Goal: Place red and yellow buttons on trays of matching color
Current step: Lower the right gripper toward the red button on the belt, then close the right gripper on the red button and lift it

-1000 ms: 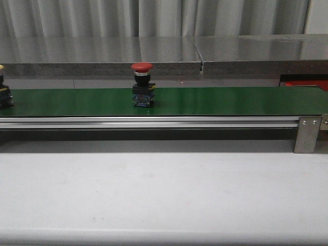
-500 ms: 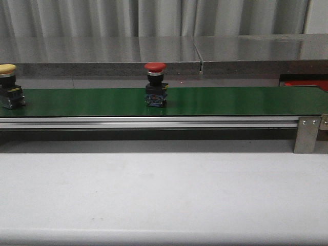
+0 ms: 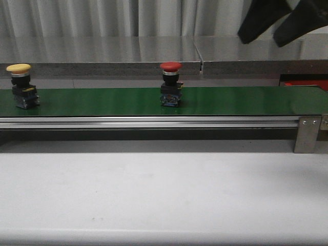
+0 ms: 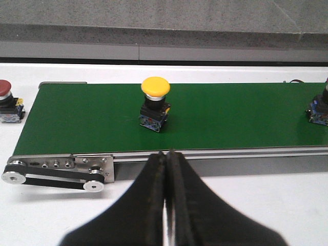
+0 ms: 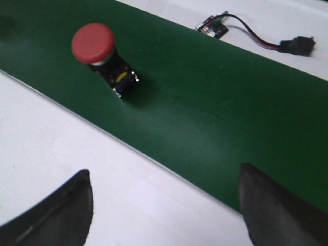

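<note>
- At the far left of the front view, a yellow button (image 3: 18,67) with a mushroom cap stands upright on its dark switch block, on the green conveyor belt (image 3: 246,100) near the belt's left end.
- The left wrist view shows the same yellow button (image 4: 155,86) upright on the belt, with the left gripper (image 4: 166,159) low in front of it, on the near side of the belt's metal rail. Its two black fingers (image 4: 148,189) are pressed together with only a thin seam between them, and they hold nothing.
- In that same view a second red-capped button (image 4: 5,87) stands off the end of the belt on the white surface, beside the roller assembly (image 4: 56,171).
- Near the middle of the belt in the front view, a red button (image 3: 170,66) stands upright on its own dark block, well apart from the yellow one.
- A silver rail (image 3: 154,122) runs along the belt's front edge, and a metal bracket (image 3: 307,134) carries it at the right end, above the bare white table (image 3: 164,195).
- At the upper right of the front view, the right gripper (image 3: 269,32) hangs above the belt, to the right of the red button and clear of it.
- In the right wrist view, the right gripper's fingers (image 5: 56,205) are spread wide and empty, with the red button (image 5: 93,43) on the belt beyond them.
- A small circuit board with a red and black cable (image 5: 256,38) lies on the white surface past the belt's far edge.
- No tray shows clearly in any view; a red shape (image 3: 306,83) at the far right of the front view is too cut off to tell.
</note>
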`<state>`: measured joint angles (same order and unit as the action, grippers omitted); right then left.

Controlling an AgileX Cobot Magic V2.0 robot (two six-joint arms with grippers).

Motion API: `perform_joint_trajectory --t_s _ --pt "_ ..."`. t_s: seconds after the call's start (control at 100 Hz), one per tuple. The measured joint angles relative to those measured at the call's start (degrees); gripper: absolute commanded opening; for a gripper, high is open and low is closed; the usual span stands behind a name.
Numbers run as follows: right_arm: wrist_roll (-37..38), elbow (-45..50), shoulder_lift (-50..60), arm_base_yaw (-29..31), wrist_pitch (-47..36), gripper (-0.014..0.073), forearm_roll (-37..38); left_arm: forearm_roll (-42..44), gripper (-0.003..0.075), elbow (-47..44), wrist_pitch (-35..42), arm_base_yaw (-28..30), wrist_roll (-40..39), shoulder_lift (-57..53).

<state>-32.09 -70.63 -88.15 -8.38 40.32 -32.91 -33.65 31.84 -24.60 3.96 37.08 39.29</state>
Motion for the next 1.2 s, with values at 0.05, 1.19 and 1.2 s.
perform_joint_trajectory --t_s 0.05,1.19,1.2 --pt "0.0 -2.2 -3.1 -1.2 0.0 0.0584 0.4 0.0 -0.0019 0.0 0.0 0.0 0.0 0.0" --pt "-0.1 -21.3 -25.1 -5.6 2.0 0.0111 3.4 0.0 -0.0019 0.0 0.0 0.0 0.0 0.0" --pt "-0.1 -21.4 -25.1 -5.6 2.1 0.0111 3.5 0.0 -0.0019 0.0 0.0 0.0 0.0 0.0"
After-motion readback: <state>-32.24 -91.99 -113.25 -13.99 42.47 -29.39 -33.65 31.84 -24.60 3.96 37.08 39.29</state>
